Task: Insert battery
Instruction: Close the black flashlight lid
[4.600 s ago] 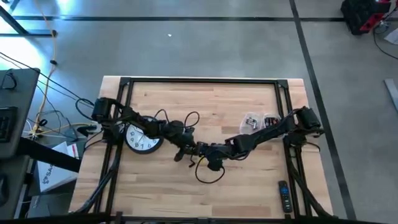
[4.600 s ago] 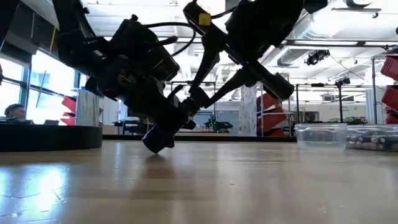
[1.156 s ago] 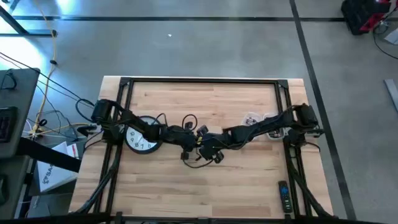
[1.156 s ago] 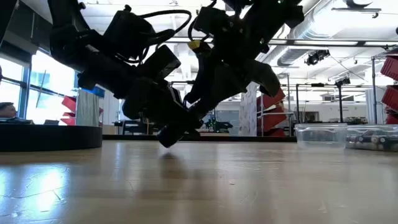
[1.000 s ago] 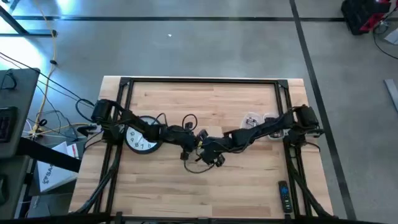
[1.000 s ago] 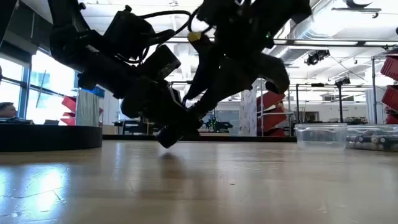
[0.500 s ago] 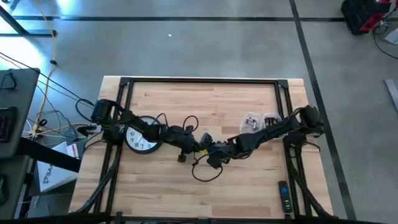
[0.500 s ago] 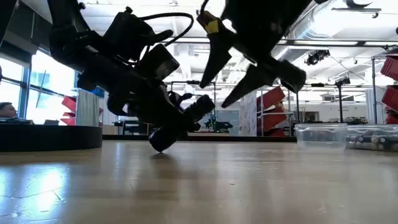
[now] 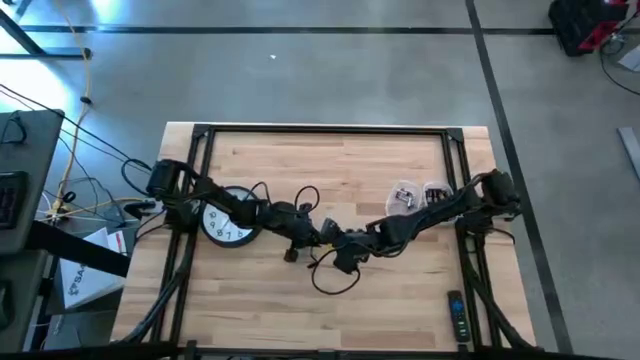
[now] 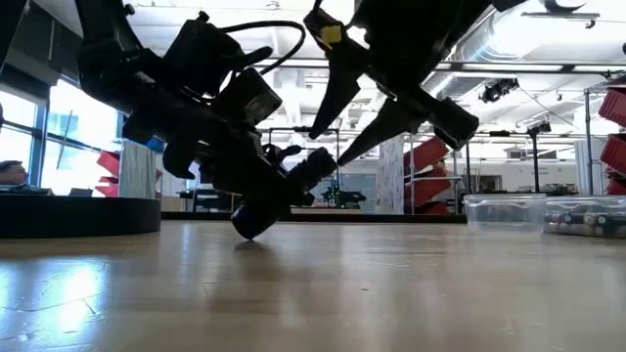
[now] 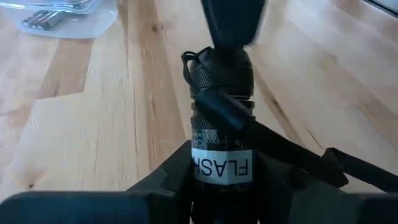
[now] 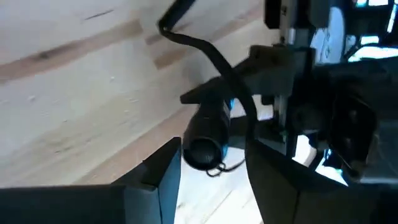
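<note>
Left wrist view: left gripper (image 11: pixel 221 186) clamped around a black torch (image 11: pixel 221 124), body labelled "FLASH", knurled end with a lanyard pointing away from the wrist toward the right gripper. High view: left gripper (image 9: pixel 297 240) sits at table (image 9: pixel 340 160) centre, torch tip (image 9: pixel 291 255) angled down toward 6 o'clock; right gripper (image 9: pixel 335 243) just beside it at 3 o'clock. Right wrist view: right gripper (image 12: pixel 211 165) has fingers spread wide, empty, torch end (image 12: pixel 202 146) between and just beyond the fingertips, not touching. Low view: torch (image 10: pixel 284 191) tilted, lower end resting on or just above the tabletop, right gripper (image 10: pixel 357 122) above its upper end, fingers apart. Cannot tell whether the end cap is on tight or whether a battery is inside. Judgement: late stage, likely cap handling; no loose battery visible near the grippers. Clear tubs (image 9: pixel 418 194) with batteries at 3 o'clock, clock (image 9: pixel 230 222) at 9 o'clock, remote (image 9: pixel 456 314) at 5 o'clock.
</note>
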`<state>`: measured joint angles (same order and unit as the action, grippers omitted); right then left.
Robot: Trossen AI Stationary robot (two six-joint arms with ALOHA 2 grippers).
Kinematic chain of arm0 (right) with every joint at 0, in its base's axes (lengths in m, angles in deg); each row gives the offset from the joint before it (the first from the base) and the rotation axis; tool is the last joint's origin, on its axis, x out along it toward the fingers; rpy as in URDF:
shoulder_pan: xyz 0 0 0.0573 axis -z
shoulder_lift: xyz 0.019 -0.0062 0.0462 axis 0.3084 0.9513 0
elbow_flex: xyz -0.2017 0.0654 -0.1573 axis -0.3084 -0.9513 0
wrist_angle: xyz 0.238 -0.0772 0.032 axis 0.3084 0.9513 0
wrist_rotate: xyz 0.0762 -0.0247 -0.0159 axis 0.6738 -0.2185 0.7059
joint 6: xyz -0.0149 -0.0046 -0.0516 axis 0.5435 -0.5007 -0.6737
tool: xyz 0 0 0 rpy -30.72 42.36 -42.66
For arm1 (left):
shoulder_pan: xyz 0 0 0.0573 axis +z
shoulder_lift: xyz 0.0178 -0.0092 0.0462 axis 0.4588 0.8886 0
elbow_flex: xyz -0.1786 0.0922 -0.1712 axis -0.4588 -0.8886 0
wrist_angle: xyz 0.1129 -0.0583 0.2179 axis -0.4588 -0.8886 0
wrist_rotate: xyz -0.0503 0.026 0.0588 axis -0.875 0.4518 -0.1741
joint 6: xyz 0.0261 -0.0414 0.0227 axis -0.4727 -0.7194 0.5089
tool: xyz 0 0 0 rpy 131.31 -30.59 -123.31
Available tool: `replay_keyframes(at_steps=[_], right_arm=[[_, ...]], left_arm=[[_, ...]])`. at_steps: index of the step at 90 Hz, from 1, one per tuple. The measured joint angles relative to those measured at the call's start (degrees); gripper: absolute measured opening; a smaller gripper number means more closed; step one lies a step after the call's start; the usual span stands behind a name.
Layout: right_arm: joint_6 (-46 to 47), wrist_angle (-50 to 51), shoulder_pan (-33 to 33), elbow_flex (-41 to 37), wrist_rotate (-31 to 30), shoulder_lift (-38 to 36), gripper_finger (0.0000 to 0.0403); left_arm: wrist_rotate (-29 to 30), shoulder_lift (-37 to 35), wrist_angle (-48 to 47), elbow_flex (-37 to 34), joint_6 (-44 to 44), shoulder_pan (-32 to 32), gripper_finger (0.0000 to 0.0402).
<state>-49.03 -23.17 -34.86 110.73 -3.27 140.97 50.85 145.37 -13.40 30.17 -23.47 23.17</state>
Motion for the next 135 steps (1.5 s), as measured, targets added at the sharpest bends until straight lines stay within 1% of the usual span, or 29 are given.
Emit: replay_keyframes(at_steps=[52,78,94,119,135], right_arm=[[0.8,-1.4,0.4,0.0,0.4,0.3,0.0141],[0.7,-1.9,0.8,0.0,0.0,2.4,0.0141],[0.5,-2.0,0.8,0.0,-2.3,2.3,0.0141],[1.1,-1.6,0.3,0.0,-2.6,2.1,0.0141],[2.4,-1.5,0.4,0.0,-2.6,2.1,0.0125]], left_arm=[[0.0,0.0,0.0,0.0,0.0,0.0,0.0099],[0.0,0.0,0.0,0.0,-0.1,0.0,0.0099],[-0.3,0.0,-0.1,0.0,-0.1,0.0,0.0099],[-0.3,0.0,-0.1,0.0,-0.4,0.0,0.0099],[-0.3,0.0,-0.1,0.0,-0.5,0.0,0.0099]])
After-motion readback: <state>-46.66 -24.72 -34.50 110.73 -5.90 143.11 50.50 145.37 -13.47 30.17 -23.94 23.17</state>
